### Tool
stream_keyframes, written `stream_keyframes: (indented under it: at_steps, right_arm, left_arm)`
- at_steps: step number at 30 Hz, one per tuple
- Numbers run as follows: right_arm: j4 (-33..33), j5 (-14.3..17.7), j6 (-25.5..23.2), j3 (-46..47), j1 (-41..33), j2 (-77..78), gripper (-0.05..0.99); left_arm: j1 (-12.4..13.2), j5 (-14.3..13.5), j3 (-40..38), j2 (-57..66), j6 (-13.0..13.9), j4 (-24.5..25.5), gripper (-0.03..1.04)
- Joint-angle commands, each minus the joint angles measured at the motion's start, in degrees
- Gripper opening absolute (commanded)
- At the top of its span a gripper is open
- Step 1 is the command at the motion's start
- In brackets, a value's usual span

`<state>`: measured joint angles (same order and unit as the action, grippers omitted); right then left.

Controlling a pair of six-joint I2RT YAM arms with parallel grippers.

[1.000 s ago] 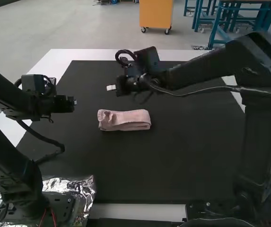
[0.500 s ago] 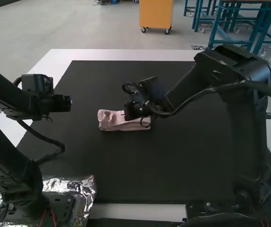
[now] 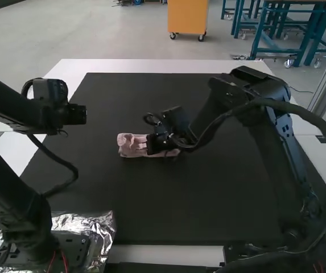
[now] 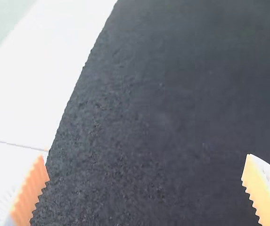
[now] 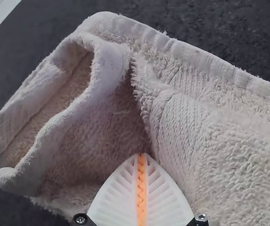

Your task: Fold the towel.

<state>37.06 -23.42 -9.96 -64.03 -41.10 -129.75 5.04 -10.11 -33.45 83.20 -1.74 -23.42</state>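
Towel (image 3: 131,146) lies rumpled on the black mat (image 3: 151,199), right gripper (image 5: 141,155) closed at its crease, cloth capture indeterminable, left gripper (image 4: 147,157) wide; recommend confirming the pinch before lifting low, laying the flap flat and aligning edges.

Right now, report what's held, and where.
The right pincer is shut near the middle of the towel, but whether it pinches cloth I cannot tell. The left pincer, open, holds nothing.
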Motion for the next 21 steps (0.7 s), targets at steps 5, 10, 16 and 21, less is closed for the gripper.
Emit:
stream_keyframes:
  at_steps: [5,10,16,21]
  right_arm:
    - [-2.78,-0.57,-1.82,-0.75,2.34,2.40,-0.03]
    - [-7.88,-1.28,-4.02,-1.10,3.84,13.56,-0.02]
    - [-19.04,-1.10,-3.84,-1.62,5.68,28.77,0.56]
    - [-23.35,0.74,-2.52,-1.71,7.88,41.78,0.91]
  left_arm:
    - [-5.13,-6.24,-2.58,-2.08,-0.81,1.27,0.97]
    - [-5.39,-4.74,-2.76,-4.71,-1.43,3.38,0.97]
    - [-5.21,-1.93,-4.69,-10.86,-1.34,8.74,0.97]
    - [-5.39,-0.17,-7.42,-17.46,-0.81,14.02,0.97]
